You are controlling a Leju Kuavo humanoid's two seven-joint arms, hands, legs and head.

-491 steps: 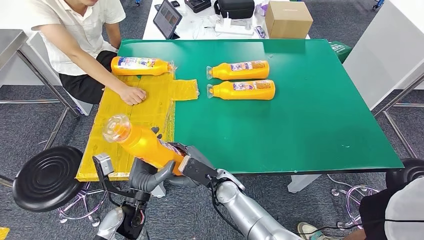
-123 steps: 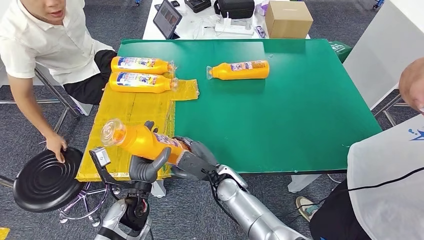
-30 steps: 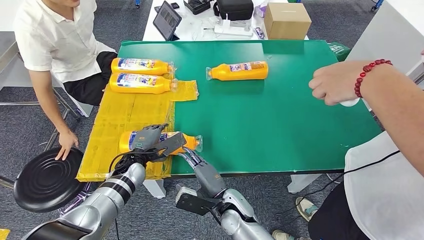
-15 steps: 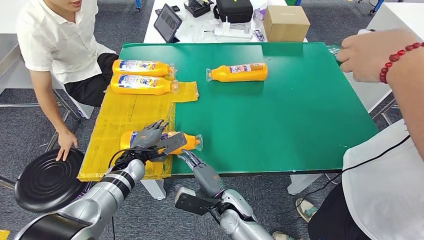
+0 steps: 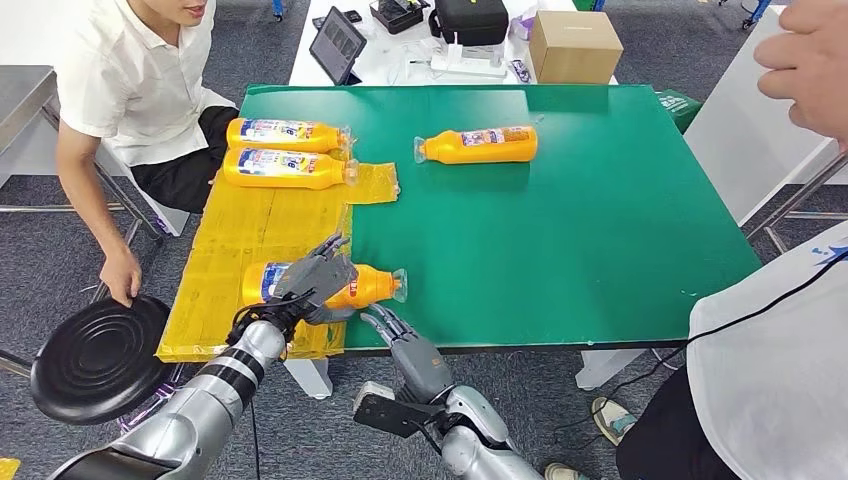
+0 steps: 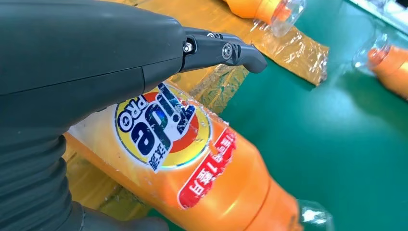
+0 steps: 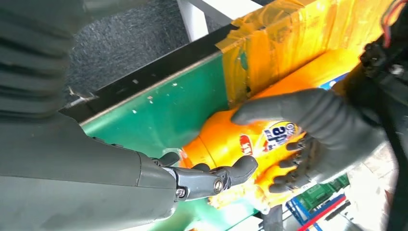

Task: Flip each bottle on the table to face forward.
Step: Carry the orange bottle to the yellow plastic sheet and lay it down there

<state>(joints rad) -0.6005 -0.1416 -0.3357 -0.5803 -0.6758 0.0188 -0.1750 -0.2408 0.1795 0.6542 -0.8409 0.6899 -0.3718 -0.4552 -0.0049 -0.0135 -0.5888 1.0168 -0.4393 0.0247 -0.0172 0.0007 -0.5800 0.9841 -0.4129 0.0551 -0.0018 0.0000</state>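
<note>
An orange bottle [image 5: 365, 287] lies on its side at the table's near edge, half on the yellow mat [image 5: 260, 225], clear cap toward the right. Its round logo label [image 6: 159, 127] faces up. My left hand [image 5: 312, 280] hovers over the bottle's middle with fingers [image 6: 226, 50] lifted and spread, thumb on the near side. My right hand [image 5: 392, 328] is open just off the front edge, close below the bottle's neck [image 7: 226, 139]. Two more bottles [image 5: 285, 132] [image 5: 290, 167] lie on the mat at the back left. A third bottle [image 5: 480, 145] lies on the green table [image 5: 560, 230].
A seated person [image 5: 140, 80] is at the back left, one hand near a black stool [image 5: 95, 360]. Another person stands at the right, a hand [image 5: 810, 60] raised off to the right of the table. A cardboard box [image 5: 575, 45] and a tablet [image 5: 335, 40] sit behind the table.
My left hand's fingers have lifted off the near bottle and spread. The right hand has drawn slightly back from it. The person's arm at the right has risen away from the table.
</note>
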